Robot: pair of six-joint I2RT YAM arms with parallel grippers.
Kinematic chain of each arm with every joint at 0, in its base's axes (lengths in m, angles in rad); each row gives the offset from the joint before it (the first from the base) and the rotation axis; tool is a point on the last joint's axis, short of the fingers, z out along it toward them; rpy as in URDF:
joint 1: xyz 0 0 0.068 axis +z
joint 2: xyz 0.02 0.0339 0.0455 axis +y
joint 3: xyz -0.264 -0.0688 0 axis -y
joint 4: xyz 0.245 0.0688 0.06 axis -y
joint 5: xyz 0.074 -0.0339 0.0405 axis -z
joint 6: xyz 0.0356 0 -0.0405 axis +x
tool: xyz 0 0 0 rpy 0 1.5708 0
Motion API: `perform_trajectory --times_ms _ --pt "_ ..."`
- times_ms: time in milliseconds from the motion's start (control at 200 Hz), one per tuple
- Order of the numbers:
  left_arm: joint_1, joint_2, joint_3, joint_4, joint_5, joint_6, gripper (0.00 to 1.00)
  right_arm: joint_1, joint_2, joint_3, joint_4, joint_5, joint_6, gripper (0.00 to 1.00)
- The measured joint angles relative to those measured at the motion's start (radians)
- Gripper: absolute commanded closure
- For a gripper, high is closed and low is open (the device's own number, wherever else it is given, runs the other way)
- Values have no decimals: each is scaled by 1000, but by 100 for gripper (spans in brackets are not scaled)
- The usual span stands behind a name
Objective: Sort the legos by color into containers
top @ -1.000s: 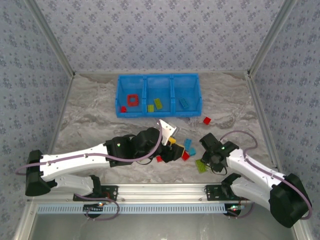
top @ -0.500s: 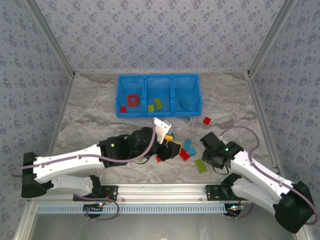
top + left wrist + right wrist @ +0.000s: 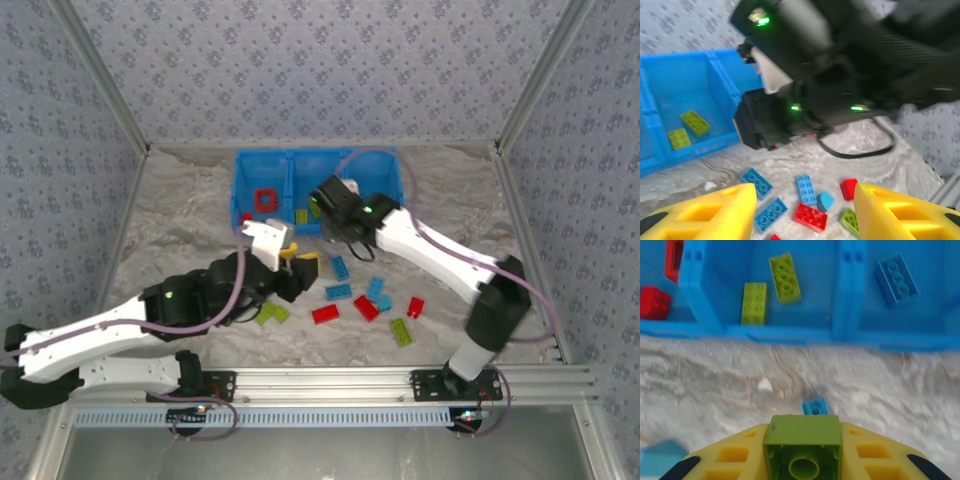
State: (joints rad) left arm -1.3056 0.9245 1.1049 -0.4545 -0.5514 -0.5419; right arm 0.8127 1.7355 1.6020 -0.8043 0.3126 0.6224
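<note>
The blue bin (image 3: 372, 226) stands at the back of the table, with three compartments. Its left one holds red legos (image 3: 655, 302), its middle one two lime green legos (image 3: 785, 278), its right one a blue lego (image 3: 896, 273). My right gripper (image 3: 327, 210) hovers at the bin's near wall, shut on a lime green lego (image 3: 803, 440). My left gripper (image 3: 805, 200) is open and holds nothing, above loose blue (image 3: 806, 189), red (image 3: 810, 217) and green (image 3: 852, 222) legos. From above, the left gripper (image 3: 295, 266) is left of that scatter.
Loose legos lie across the table's middle: blue (image 3: 338, 292), red (image 3: 325, 313) and green (image 3: 401, 332). The right arm (image 3: 440, 255) stretches diagonally over them. Patterned walls and metal rails (image 3: 330, 380) close in the table.
My right gripper closed on a green lego near the front and swung up and left to the bin. My left gripper drew back to the left. Loose bricks have stayed put.
</note>
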Motion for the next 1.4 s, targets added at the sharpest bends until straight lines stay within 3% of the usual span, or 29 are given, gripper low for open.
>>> perform_trajectory --times_ms 230,490,829,1194,1399 --pt "0 -97 0 -64 -118 -19 45 -61 399 440 -64 49 -112 72" --pt "0 -105 0 -116 -150 -48 45 -123 645 685 -143 77 -143 72" --pt "0 -97 -26 -126 -152 -82 45 -135 750 724 -183 95 -151 68" --pt "0 -83 -28 -126 -144 -89 44 -135 774 785 -199 121 -163 54" --pt "0 -82 -28 -126 -141 -92 44 -127 774 797 -203 145 -172 52"
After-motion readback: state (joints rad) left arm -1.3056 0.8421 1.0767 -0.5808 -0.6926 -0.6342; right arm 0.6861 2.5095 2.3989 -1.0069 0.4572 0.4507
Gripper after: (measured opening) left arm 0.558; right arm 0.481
